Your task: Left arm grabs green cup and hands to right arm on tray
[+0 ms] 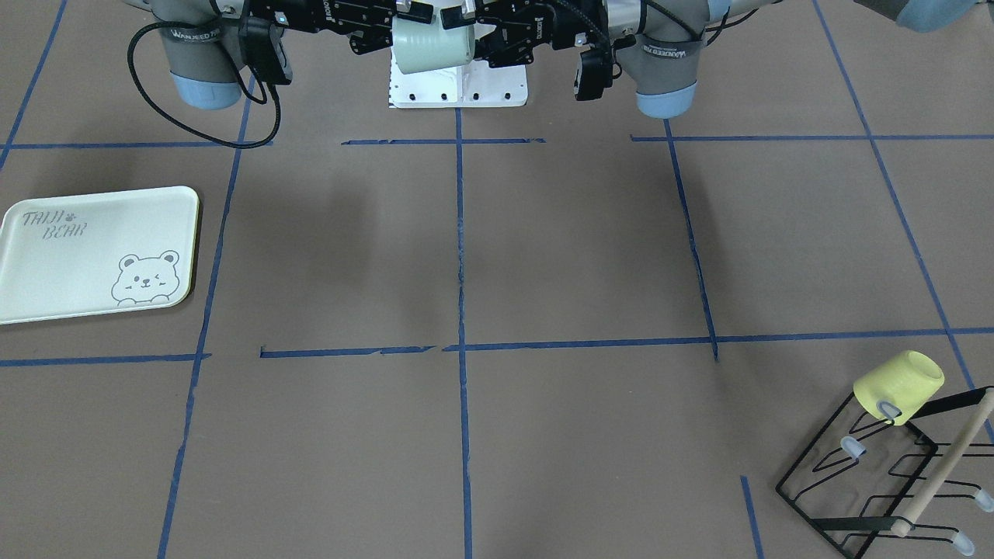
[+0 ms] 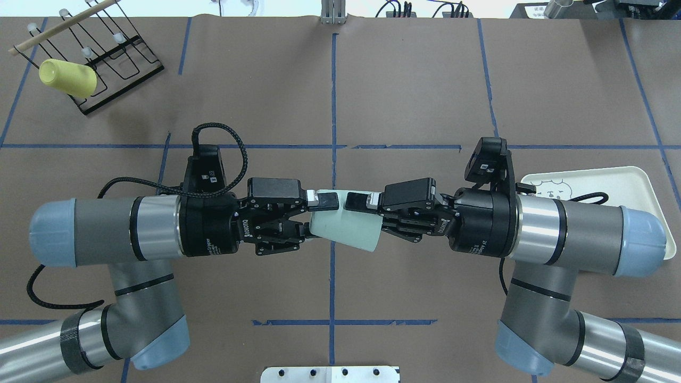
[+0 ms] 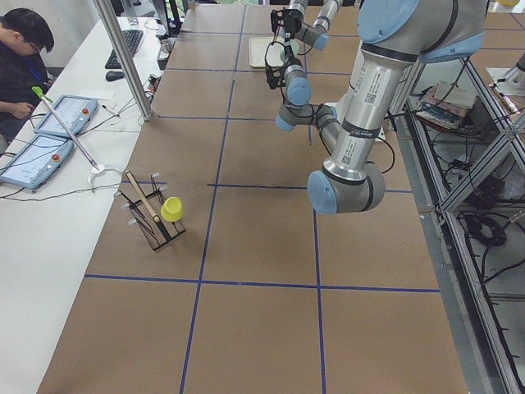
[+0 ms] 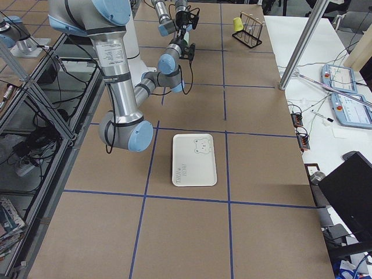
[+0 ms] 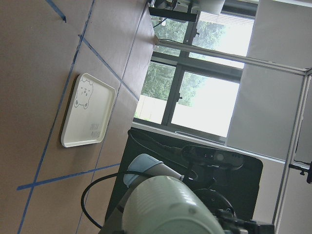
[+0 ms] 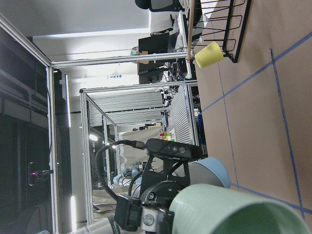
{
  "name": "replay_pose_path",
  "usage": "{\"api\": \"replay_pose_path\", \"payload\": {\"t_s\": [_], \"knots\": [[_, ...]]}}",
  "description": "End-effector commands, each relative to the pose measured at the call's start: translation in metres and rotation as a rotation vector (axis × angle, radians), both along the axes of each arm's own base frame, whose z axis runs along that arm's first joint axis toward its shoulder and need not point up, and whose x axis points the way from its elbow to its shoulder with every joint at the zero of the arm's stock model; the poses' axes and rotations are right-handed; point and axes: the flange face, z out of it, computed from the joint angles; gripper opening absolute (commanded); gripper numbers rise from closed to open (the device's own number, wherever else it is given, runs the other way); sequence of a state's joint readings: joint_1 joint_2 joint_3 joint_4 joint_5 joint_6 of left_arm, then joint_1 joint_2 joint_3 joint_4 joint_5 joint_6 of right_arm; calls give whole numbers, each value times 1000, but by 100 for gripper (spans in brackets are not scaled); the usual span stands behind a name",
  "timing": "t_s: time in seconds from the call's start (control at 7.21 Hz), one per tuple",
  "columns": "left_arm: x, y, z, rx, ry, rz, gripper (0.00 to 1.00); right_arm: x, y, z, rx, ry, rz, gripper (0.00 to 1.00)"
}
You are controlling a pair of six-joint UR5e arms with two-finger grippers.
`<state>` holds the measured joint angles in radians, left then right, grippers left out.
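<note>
The green cup [image 2: 346, 229] hangs on its side in mid-air over the table's middle, held between my two grippers. My left gripper [image 2: 315, 216] is shut on its base end. My right gripper [image 2: 363, 223] is shut on its mouth end, with one finger inside the cup. The front-facing view shows the cup [image 1: 431, 43] between both grippers at the top edge. Its base shows in the left wrist view [image 5: 165, 204] and its rim in the right wrist view [image 6: 229, 209]. The tray [image 1: 78, 233] lies flat and bare on my right side, partly under my right arm overhead [image 2: 601, 181].
A yellow cup [image 2: 67, 77] hangs on a black wire rack [image 2: 114, 58] at the far left corner; it also shows in the front-facing view [image 1: 899, 386]. The white mount plate [image 1: 458, 85] lies below the grippers. An operator sits at a side desk [image 3: 20, 49].
</note>
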<state>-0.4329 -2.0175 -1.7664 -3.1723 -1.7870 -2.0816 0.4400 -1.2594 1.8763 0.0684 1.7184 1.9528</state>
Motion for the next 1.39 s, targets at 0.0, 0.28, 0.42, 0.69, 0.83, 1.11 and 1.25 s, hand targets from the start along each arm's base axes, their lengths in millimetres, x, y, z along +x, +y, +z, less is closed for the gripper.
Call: {"api": "replay_pose_path", "payload": {"t_s": [0.0, 0.28, 0.42, 0.69, 0.83, 1.11, 1.25], "knots": [[0, 0, -1, -2, 4, 1, 40, 1, 0, -1, 2, -6, 2, 15], [-1, -3, -4, -6, 6, -7, 100, 1, 0, -1, 4, -7, 3, 0], [-1, -6, -2, -10, -2, -14, 100, 1, 0, -3, 4, -11, 2, 0], [1, -25, 5, -62, -18, -84, 100, 2, 0, 0, 2, -5, 2, 0], [-4, -54, 11, -89, -49, -144, 100, 2, -1, 1, 2, -1, 2, 0], [-12, -117, 26, -182, -147, -235, 100, -1, -3, 5, -9, 30, 3, 0], [-19, -144, 36, -236, -230, -289, 100, -3, -8, 10, -29, 77, 7, 0]]}}
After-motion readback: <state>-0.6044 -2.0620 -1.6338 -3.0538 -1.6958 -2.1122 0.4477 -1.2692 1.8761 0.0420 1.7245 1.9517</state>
